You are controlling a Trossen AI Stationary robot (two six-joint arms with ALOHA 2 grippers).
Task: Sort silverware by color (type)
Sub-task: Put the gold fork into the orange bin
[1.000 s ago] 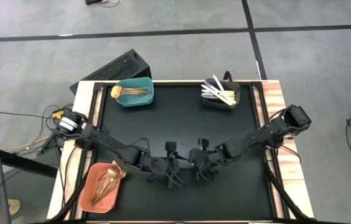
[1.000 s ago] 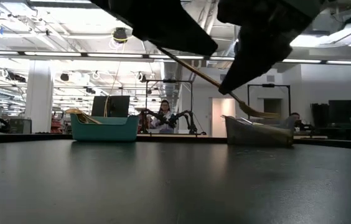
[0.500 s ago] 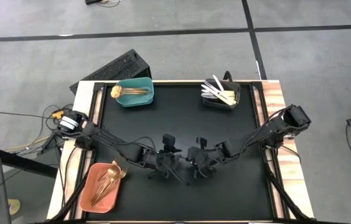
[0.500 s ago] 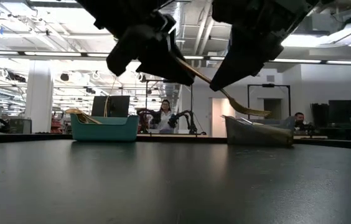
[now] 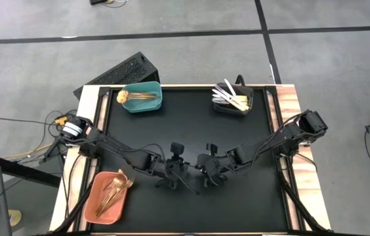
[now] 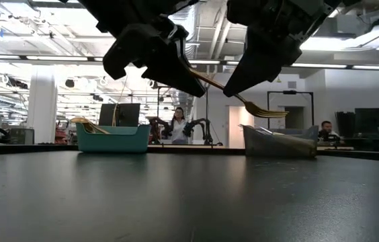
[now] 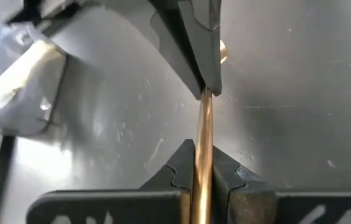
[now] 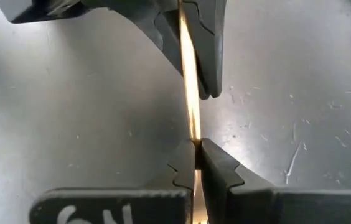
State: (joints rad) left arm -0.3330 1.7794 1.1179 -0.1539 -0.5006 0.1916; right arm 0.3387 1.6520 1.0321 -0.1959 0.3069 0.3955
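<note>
One copper-gold fork hangs in the air above the middle of the black mat, held by both grippers. Its tines point toward the table's right, and its handle slants up toward the left. My left gripper is shut on the handle's upper part, and in the low view it shows at the left. My right gripper is shut on the fork lower down, nearer the tines. The rest of the silverware lies in the bins. My left gripper pinches the fork's slim handle between its two fingers, coming from the table's left and slanting down. The fork is clear of the mat, tilted with its tines lowest. My right gripper pinches the same handle between its two fingers, closer to the tines, slanting down from the table's right. The tines stick out past the fingers, clear of the mat.
A teal bin with gold pieces stands at the far left. A black bin with silver-white pieces stands at the far right. An orange bin with copper pieces sits at the near left. Wooden rails edge the mat.
My left gripper has come in toward my right gripper, tipped downward and shut on the fork's handle. The fork, held all along by my right gripper, has turned a little so that its tines stand higher than before.
</note>
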